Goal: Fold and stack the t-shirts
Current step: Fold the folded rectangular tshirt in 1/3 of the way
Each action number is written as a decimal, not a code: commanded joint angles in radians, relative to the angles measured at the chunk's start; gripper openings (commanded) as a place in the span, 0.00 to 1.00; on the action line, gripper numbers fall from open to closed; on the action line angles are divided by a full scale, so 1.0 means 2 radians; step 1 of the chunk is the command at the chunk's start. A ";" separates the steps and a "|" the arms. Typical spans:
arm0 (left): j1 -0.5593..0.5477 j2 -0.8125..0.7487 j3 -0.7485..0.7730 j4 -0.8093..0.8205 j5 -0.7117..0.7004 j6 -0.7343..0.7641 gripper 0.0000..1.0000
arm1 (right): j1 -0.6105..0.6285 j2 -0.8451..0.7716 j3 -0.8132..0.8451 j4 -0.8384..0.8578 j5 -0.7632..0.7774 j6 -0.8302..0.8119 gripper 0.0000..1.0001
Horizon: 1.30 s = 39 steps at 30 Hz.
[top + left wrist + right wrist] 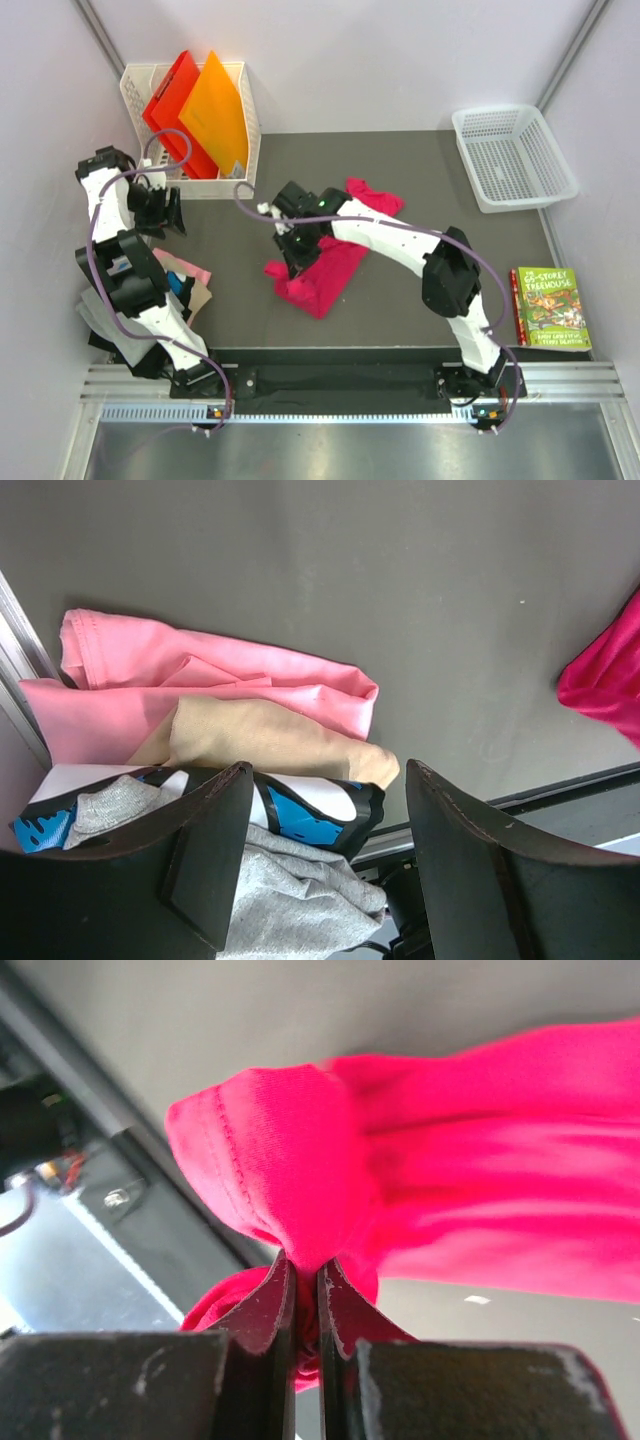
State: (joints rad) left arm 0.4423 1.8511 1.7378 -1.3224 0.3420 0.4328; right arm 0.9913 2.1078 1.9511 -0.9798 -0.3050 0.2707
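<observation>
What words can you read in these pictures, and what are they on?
"52-STOREY TREEHOUSE": on the cover of the green book by the table's right edge.
Small line along the bottom of that cover: too blurred to read.
The magenta t-shirt and the folders: no writing shows.

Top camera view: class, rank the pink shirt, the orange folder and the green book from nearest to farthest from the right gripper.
1. Pink shirt: pinched in the shut right gripper, mid-scene.
2. Orange folder: standing in the white rack, far left.
3. Green book: lying flat at the near right.
</observation>
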 commanded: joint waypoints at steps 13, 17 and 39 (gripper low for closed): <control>0.002 -0.014 0.028 -0.030 0.013 0.014 0.68 | -0.081 -0.016 -0.057 0.024 0.044 -0.052 0.00; 0.003 -0.014 0.025 -0.034 0.012 0.019 0.68 | -0.102 -0.002 -0.057 0.028 0.058 -0.062 0.01; -0.001 -0.020 0.028 -0.080 0.029 0.060 0.68 | -0.210 0.008 0.068 0.016 0.112 -0.054 0.54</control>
State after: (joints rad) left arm 0.4423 1.8507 1.7546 -1.3338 0.3603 0.5247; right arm 0.6189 2.2581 2.0209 -0.9695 -0.1577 0.1440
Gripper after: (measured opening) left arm 0.678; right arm 0.537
